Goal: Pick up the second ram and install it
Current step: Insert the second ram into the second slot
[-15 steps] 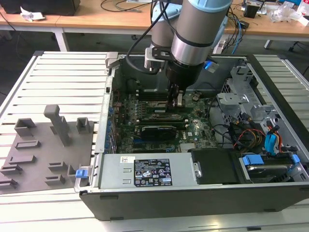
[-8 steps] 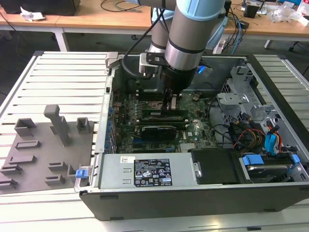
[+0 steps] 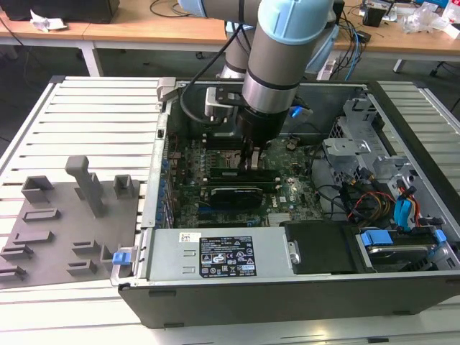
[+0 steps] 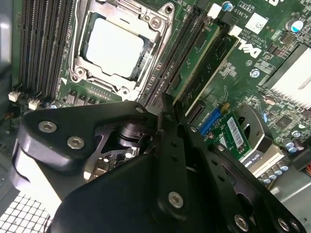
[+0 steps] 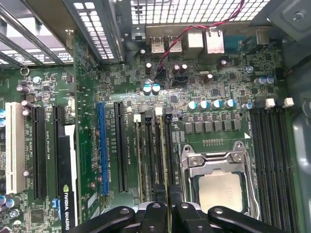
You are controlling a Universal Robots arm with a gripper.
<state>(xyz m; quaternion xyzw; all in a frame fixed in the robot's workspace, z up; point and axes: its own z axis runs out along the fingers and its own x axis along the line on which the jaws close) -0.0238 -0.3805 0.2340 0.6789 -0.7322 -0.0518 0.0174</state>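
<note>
The step in hand is judged to be the installing, not the picking up. The black two-fingered end effector [image 3: 251, 162] is held inside the open dark-gray computer case [image 3: 287, 305], low over the green motherboard [image 5: 218, 97]. In the first wrist view its fingers [image 5: 154, 213] are pressed close on a thin green edge, taken to be the long, narrow green circuit-board stick, the second ram [image 5: 168, 191], which is seen edge-on and upright. The stick is lined up along the long black plastic memory slots [image 5: 154, 155], just beside the metal-framed square processor socket [image 5: 218, 187]. Whether it is touching a slot yet cannot be told.

Another green memory stick [image 3: 241, 175] is already seated, at 6 o'clock of the end effector in the exterior view. Seating, it is judged, calls for the stick to be kept square along a free slot and pressed straight down with even force at both ends. A tilt would be likely to jam one end.

The case is laid on its side on a white slatted desk [image 3: 100, 115]. At 9 o'clock of the case, a flat gray plastic fixture mat with raised blocks [image 3: 65, 223] is laid on the slats. At 12 o'clock, well apart, wooden-topped desks [image 3: 144, 29] strewn with cables are seen, as in a workshop room.
</note>
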